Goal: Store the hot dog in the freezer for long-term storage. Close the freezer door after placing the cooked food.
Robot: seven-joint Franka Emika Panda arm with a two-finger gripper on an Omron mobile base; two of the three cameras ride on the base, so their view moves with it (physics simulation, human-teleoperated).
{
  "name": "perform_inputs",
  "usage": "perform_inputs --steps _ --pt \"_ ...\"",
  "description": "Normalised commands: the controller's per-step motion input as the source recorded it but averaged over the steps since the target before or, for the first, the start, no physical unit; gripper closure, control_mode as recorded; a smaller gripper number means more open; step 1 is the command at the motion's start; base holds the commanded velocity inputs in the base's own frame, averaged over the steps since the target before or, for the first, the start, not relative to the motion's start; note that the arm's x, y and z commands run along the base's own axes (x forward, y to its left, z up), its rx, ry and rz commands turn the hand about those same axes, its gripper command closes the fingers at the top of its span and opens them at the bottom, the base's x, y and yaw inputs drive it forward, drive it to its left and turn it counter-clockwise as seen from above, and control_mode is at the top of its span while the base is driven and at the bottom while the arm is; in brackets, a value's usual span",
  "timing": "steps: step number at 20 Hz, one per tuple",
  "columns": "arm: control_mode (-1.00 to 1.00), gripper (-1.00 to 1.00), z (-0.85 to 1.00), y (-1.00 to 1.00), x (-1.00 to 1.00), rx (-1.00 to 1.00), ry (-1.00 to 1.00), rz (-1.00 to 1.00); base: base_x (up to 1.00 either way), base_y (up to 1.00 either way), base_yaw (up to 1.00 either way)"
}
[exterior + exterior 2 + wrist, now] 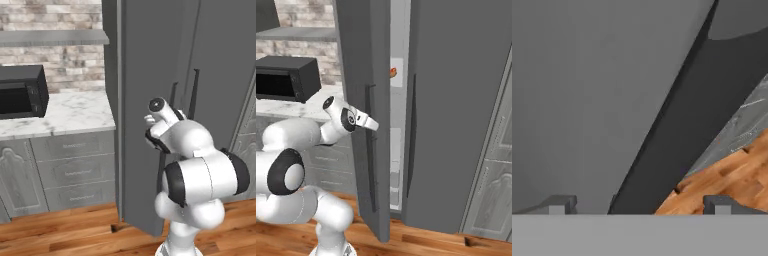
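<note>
The freezer (pixel 456 100) is a tall dark grey appliance. Its freezer door (pixel 358 60) stands ajar, leaving a narrow gap onto pale inner walls (pixel 398 145). Through that gap the hot dog (pixel 393 72) lies on an upper shelf, tan bun with a red-orange sausage. My gripper (pixel 374 125) is at the door's outer face, close to its black bar handle (pixel 370 150). In the hand view the gripper (pixel 639 205) is open with nothing between its fingertips (pixel 559 204), facing the grey door panel (pixel 587 100) and its dark edge (pixel 677 140).
A black microwave (pixel 20 92) sits on the marble counter (pixel 70 112) left of the freezer, above grey drawers (pixel 75 170). Carved grey cabinet doors (pixel 491 175) stand to the right. Wooden floor (pixel 60 235) lies below.
</note>
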Motion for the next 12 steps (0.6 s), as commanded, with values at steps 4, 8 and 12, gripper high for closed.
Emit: perform_inputs --steps 4,8,12 --pt "-1.0 -1.0 0.19 -0.5 0.21 0.23 0.0 0.11 0.0 0.0 0.0" --pt "-1.0 -1.0 0.2 -0.26 0.25 0.17 0.0 0.08 0.0 0.0 0.0" --pt "-1.0 -1.0 0.24 -0.03 0.37 0.09 -0.01 0.07 0.0 0.0 0.0"
